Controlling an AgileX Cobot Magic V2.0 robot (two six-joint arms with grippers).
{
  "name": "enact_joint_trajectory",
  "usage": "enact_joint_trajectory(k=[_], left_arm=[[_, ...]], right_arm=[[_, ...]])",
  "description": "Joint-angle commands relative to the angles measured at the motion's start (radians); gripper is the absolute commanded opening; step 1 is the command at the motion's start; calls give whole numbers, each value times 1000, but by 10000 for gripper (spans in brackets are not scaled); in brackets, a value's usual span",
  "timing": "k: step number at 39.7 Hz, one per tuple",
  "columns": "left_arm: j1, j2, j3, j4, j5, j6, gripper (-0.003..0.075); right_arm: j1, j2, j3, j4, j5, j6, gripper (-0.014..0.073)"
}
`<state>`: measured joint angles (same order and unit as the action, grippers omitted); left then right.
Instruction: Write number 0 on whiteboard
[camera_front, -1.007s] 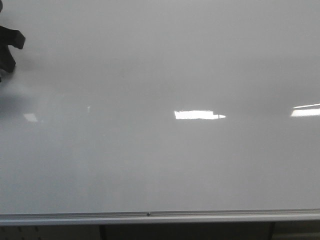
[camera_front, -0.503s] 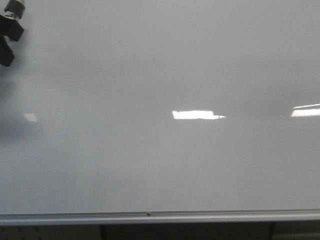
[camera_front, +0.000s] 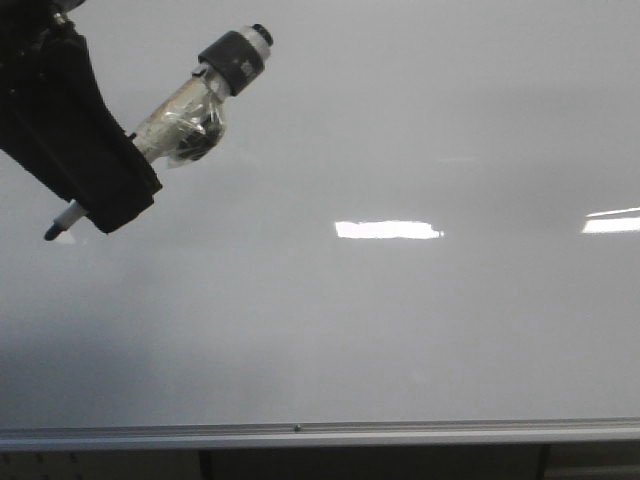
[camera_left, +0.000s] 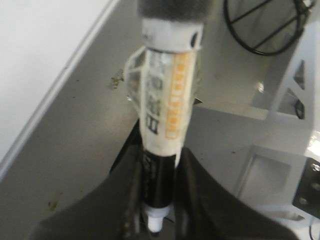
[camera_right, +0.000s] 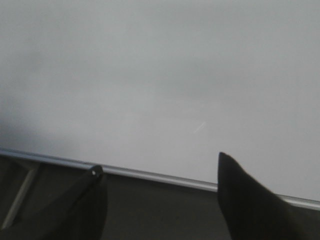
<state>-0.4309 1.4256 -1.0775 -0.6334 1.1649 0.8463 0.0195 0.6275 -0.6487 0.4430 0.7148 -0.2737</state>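
The whiteboard (camera_front: 400, 330) fills the front view, glossy white-grey, with a silver rail (camera_front: 300, 432) along its lower edge. No number 0 shows on it; I see only bright light reflections. My left gripper (camera_front: 100, 205) is at the upper left, shut on a marker (camera_front: 185, 125) wrapped in clear tape. The marker's tip (camera_front: 50, 233) points down-left, close to the board. In the left wrist view the marker (camera_left: 165, 100) sits between the black fingers (camera_left: 200, 200). My right gripper (camera_right: 157, 170) is open and empty over the board's rail (camera_right: 150, 176).
The left wrist view shows the board's edge (camera_left: 45, 100), a grey floor, a black wire ring (camera_left: 265, 25) and white frame parts (camera_left: 295, 100). Dark space lies below the rail in the front view.
My left gripper has swung in from the left edge to the upper left of the board, bringing the marker fully into view. The board's surface is unchanged.
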Motion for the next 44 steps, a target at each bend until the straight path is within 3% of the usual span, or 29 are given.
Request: enact_joint_trajectory(k=[1,7,17,32,40,44], left_arm=[[-27,-37,-33,-90,65,49,-19],[-49,-37,-33,-98,99,75,-19],[-49,-37,-33,-107,99,75,-19],[-49,-37,-33,-109,99,75,-19],[-49,-37,-33,-109,99,75,-19],[-49,-37,-33,-109,99,75,-19]], right_arm=[[3,70,-80,198,51,-169,499],[3,211,-164,458,226,-397,533],[26,516,-316,744,469,-608,575],[311,825,-519,760,472,-615,573],[385,882,-530,761,445,-615,567],[391,890,-530,762,443,-615,498]])
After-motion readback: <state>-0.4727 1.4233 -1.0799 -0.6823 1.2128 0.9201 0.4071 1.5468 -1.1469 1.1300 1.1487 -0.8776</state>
